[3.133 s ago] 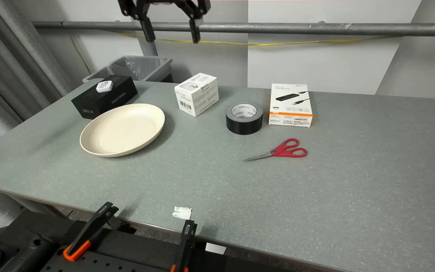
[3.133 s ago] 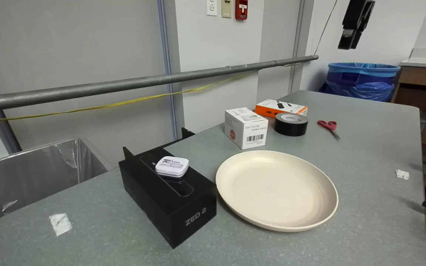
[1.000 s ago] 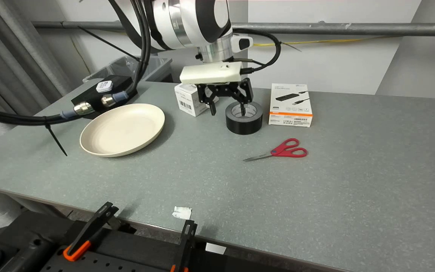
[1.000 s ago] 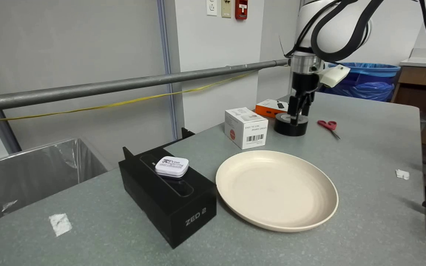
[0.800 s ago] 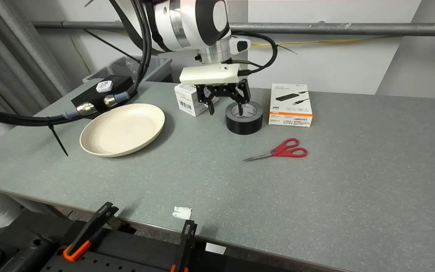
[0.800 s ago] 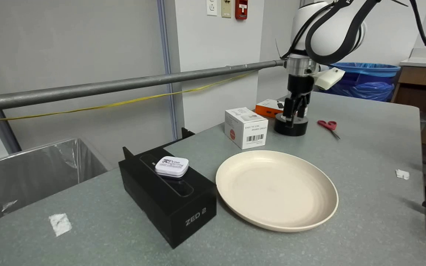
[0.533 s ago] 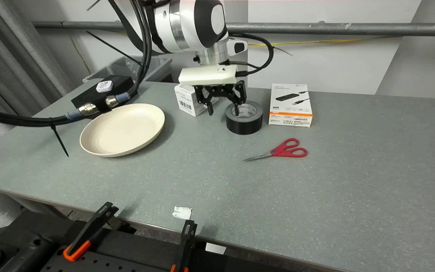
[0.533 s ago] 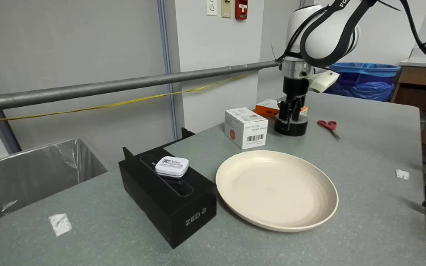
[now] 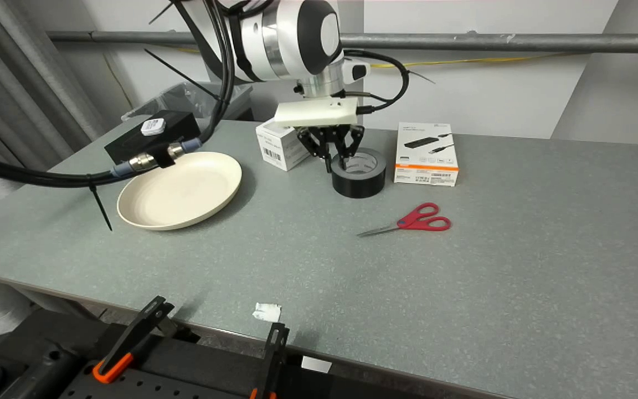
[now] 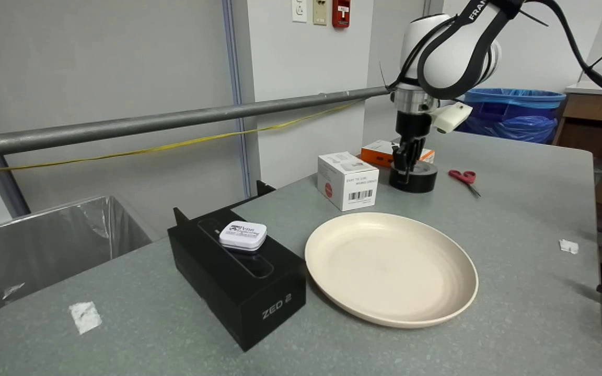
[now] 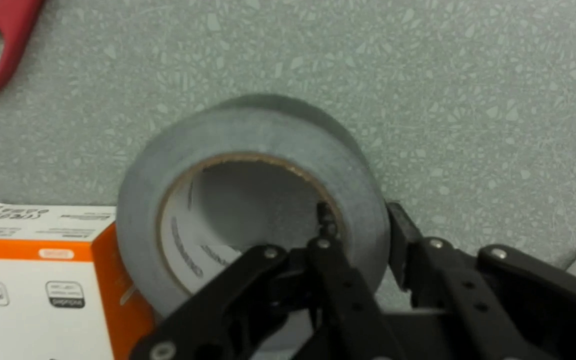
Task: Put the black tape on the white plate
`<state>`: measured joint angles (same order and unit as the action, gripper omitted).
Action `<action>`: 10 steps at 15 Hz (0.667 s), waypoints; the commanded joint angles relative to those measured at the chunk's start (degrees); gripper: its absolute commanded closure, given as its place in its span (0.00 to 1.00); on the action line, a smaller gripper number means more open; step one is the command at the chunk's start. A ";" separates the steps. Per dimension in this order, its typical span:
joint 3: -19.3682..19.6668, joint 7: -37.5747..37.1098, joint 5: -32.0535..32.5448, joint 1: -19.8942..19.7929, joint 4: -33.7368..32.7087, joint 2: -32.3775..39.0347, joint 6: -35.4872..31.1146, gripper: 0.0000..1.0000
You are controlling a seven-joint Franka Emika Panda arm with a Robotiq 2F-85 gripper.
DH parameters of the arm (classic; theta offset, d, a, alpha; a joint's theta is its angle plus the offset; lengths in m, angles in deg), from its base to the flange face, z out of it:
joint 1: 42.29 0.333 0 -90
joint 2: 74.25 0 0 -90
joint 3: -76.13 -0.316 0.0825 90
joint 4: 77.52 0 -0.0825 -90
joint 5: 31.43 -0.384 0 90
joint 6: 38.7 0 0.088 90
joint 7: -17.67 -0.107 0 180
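Observation:
The black tape [image 9: 359,185] lies flat on the table, its grey top ring [image 11: 253,132] and hollow centre filling much of the wrist view. My gripper [image 11: 360,220] is shut on one side of the roll's wall. One finger is inside the hole, mostly hidden by the ring, and the other finger [image 11: 403,235] presses on the outer side. In an exterior view the gripper [image 9: 336,166] points down at the roll's edge nearer the plate. The white plate [image 10: 390,271] sits on the table with nothing on it, away from the tape.
A white-and-orange box [image 9: 427,155] stands close beside the tape; a white box [image 10: 348,183] is on its plate side. Red scissors [image 9: 428,217] lie nearby. A black box [image 10: 238,282] bearing a white tin [image 10: 243,235] adjoins the plate. Arm cables [image 9: 153,158] hang across the plate's view.
Over the last second the open gripper has moved slightly toward the tape's plate-side edge, and its jaws have shut on the roll's wall. The tape has shifted very slightly.

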<state>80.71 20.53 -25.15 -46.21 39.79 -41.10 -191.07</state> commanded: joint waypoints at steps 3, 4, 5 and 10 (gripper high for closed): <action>-0.19 -0.17 -0.19 0.53 2.75 -4.90 0.18 0.94; -0.39 0.24 0.16 0.84 5.57 -8.14 -0.19 0.94; -0.39 0.38 0.70 1.33 8.04 -11.08 -0.57 0.94; -4.24 5.47 1.75 2.80 19.78 -24.81 -3.36 0.94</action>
<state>78.54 22.81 -24.17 -44.43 50.04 -55.57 -191.19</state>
